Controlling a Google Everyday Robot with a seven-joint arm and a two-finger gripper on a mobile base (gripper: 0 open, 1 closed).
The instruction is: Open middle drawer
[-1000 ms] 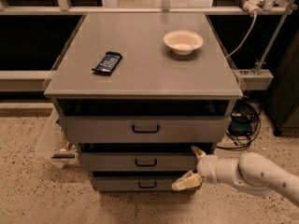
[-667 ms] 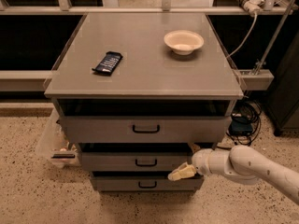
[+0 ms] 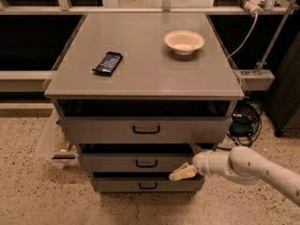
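The grey cabinet holds three drawers. The middle drawer (image 3: 112,162) has a low flat front and a small black centre handle (image 3: 146,163). The taller top drawer (image 3: 103,129) is above it and the bottom drawer (image 3: 117,183) below it. My gripper (image 3: 182,173) comes in from the right on a white arm (image 3: 248,165). It sits at the lower right part of the middle drawer's front, to the right of the handle and apart from it. Its cream fingers (image 3: 178,175) point left.
On the cabinet top (image 3: 145,74) lie a black phone-like object (image 3: 108,63) and a cream bowl (image 3: 184,41). A clear plastic bin (image 3: 52,146) stands on the floor at the left. Cables (image 3: 243,121) lie at the right.
My gripper has moved a little left and in toward the cabinet, still at the middle drawer's right end. The drawers look unmoved.
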